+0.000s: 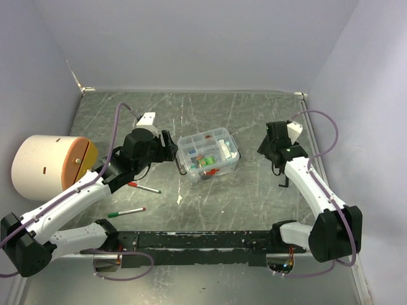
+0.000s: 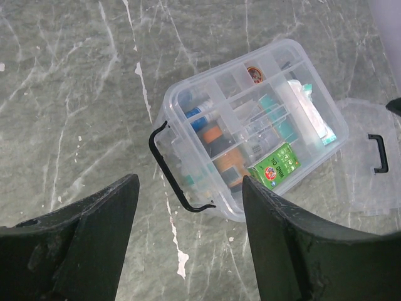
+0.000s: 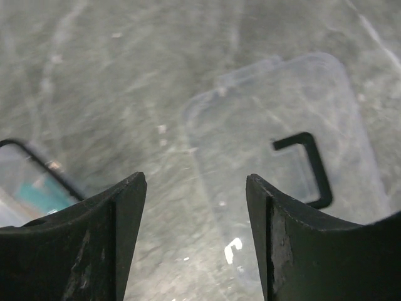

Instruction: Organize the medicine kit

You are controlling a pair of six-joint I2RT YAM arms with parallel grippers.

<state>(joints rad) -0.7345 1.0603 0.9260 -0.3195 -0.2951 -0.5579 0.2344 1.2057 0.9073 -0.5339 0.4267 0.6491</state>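
The medicine kit (image 1: 208,154) is a small clear box standing open at mid-table, its divided tray holding small bottles and packets. In the left wrist view the kit (image 2: 250,125) shows a green packet (image 2: 274,166) and a black clip (image 2: 169,169) swung out on its near end. The kit's clear lid (image 3: 288,138), with a black handle (image 3: 310,166), lies flat on the table to the box's right. My left gripper (image 2: 190,182) is open just short of the clip, touching nothing. My right gripper (image 3: 195,178) hangs open over the lid's near edge, empty.
A big white cylinder with an orange face (image 1: 48,166) lies at the left edge. A red pen (image 1: 145,187) and a green pen (image 1: 127,212) lie on the table in front of the left arm. Grey walls enclose the table on three sides.
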